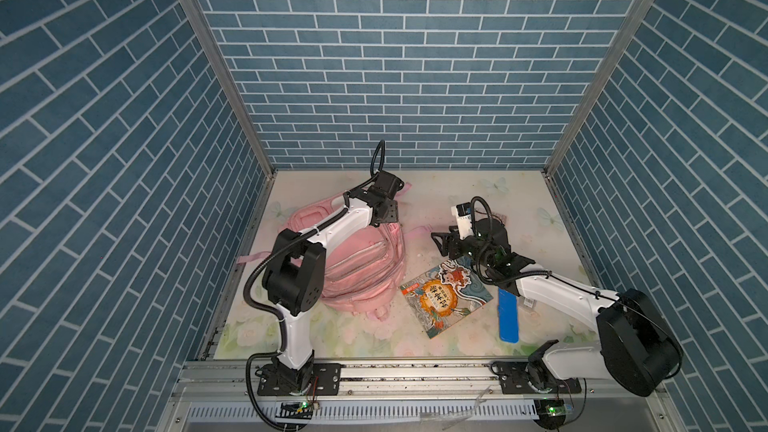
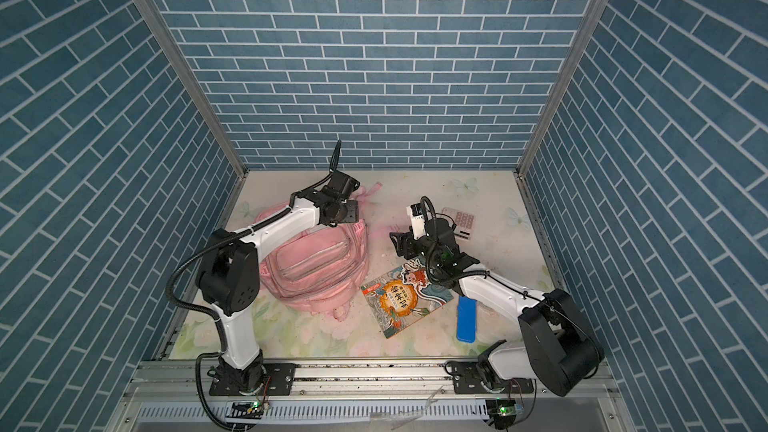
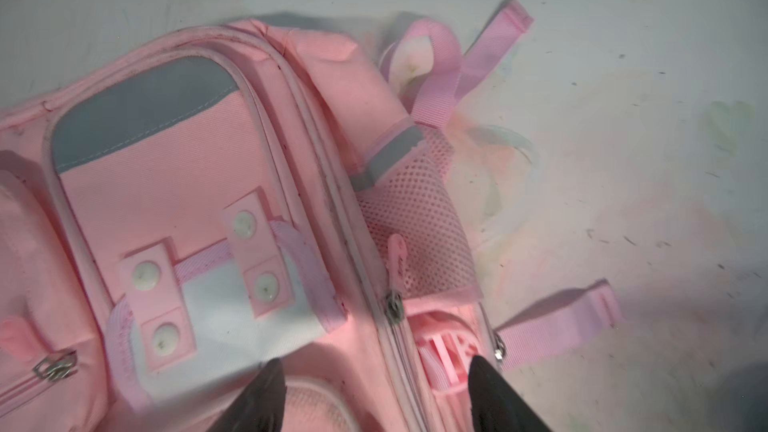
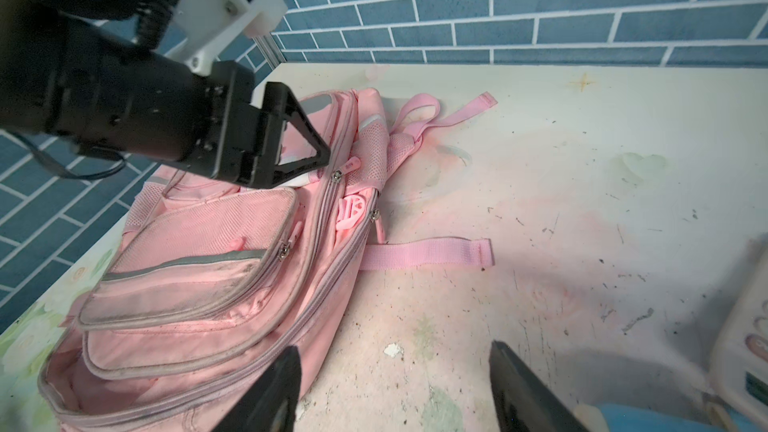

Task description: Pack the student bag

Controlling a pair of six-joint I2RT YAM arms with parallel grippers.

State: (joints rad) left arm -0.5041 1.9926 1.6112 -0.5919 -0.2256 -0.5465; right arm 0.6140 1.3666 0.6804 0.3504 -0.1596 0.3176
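Fabric of soft, grubby pink covers the student bag point(image 1: 357, 272), which lies front-up on the left of the floral table point(image 1: 374, 338), with grey-edged zip pockets point(image 4: 178, 284), a mesh side pocket point(image 3: 411, 234), loose straps point(image 4: 424, 253) and a white patch point(image 3: 232, 317). The left gripper point(image 3: 378, 384) hangs over its top, jaws wide and empty. The right gripper point(image 4: 395, 380) is wide too, over bare table just beside the bag.

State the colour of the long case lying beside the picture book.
The case is plain bright blue, seen best in a top view.
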